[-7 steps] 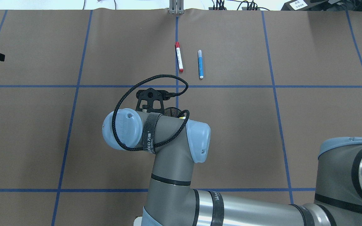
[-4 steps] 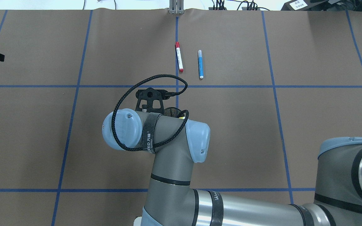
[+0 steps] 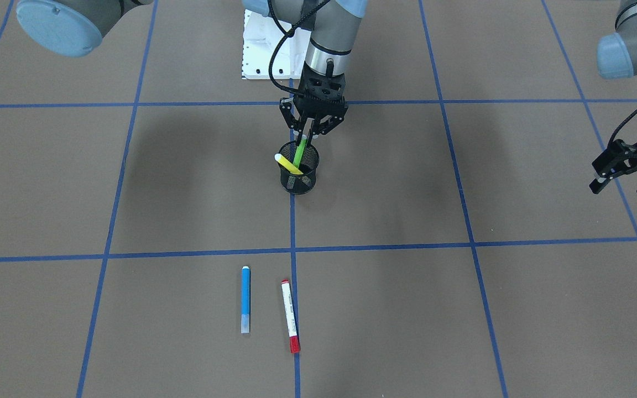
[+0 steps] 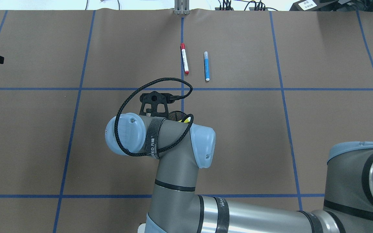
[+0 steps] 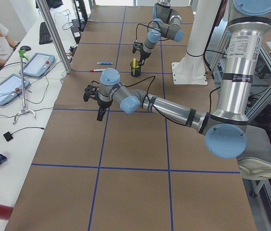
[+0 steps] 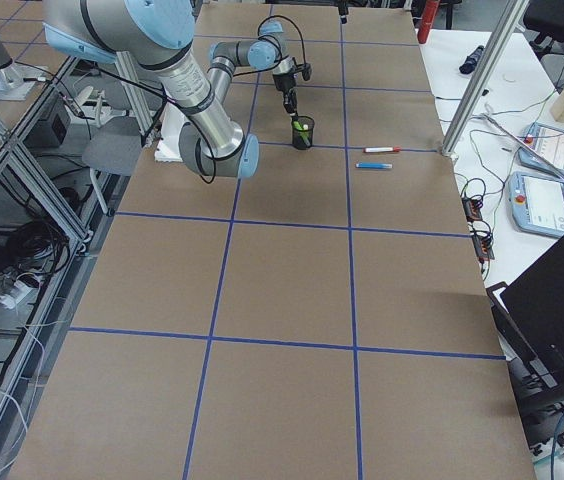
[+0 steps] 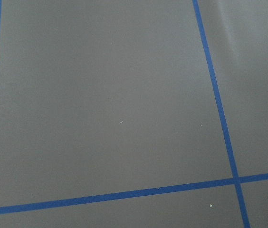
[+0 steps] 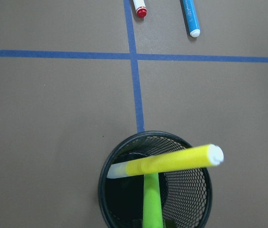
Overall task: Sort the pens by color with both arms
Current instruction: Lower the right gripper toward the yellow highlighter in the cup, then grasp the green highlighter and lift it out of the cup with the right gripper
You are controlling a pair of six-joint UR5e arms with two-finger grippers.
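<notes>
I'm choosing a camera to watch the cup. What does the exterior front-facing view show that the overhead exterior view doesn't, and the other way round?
Front-facing only: the right gripper over the mesh cup, around the green pen. Overhead only: the right arm covering nearly all of that cup. Both: the blue pen and red-ended pen lying side by side.

Robotics lab: teach pendants point(image 5: 37, 64), aluminium framing point(image 6: 482, 80), tape-gridded table point(image 4: 28, 145).
</notes>
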